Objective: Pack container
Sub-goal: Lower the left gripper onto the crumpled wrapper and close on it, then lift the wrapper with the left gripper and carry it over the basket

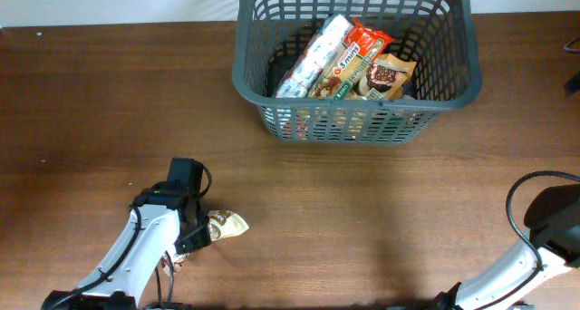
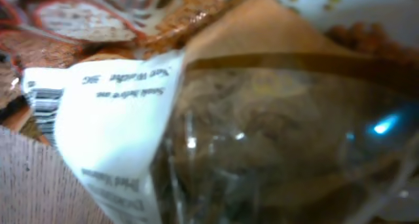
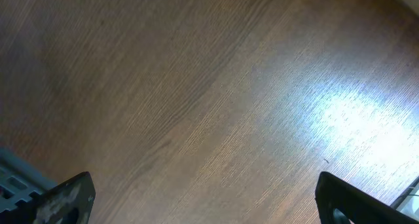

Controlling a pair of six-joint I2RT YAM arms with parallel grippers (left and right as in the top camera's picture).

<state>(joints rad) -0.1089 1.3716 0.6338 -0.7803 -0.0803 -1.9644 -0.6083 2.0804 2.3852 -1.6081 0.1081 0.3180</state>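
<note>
Container set at far side of bench, right of centre. Several snack packs seen inside, leaned against each other. Left pincer brought together, clamped on small packet at near-left of bench, well apart from container. Left wrist view filled by packet: clear film, white printed label. Right pincer spread wide apart above bare wood at right.

Dark brown wood-grain table fills most of the overhead and right wrist views. A plain white strip runs beyond its far edge. A soft bright glare patch sits on the wood in the right wrist view.
</note>
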